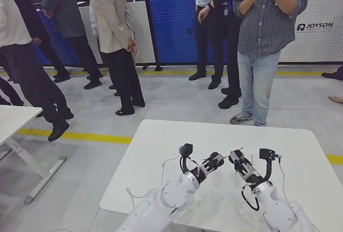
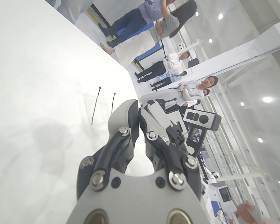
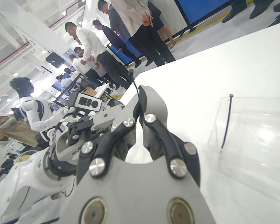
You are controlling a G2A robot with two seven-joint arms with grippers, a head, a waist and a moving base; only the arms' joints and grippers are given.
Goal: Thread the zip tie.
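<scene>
Right gripper (image 3: pixel 140 101): mine, clamped on the zip tie (image 3: pixel 133 80), whose head pokes out past my fingertips.
Left gripper (image 2: pixel 138 110): my pads are pressed together, just beside the right one, over the table's (image 1: pixel 159 145) middle.
Spare ties (image 2: pixel 95 108): lying in a clear tray (image 3: pixel 259 129) nearby.

The left hand (image 1: pixel 219 157) and right hand (image 1: pixel 233 154) stand tip to tip over the bench (image 1: pixel 177 139). Only a narrow gap is left between them, where the zip tie (image 3: pixel 134 86) pinched in the right hand sticks out. A low clear box (image 3: pixel 247 141) with spare ties (image 2: pixel 95 107) sits on the bench near the right hand. Toward the far edge the bench surface lies open.
</scene>
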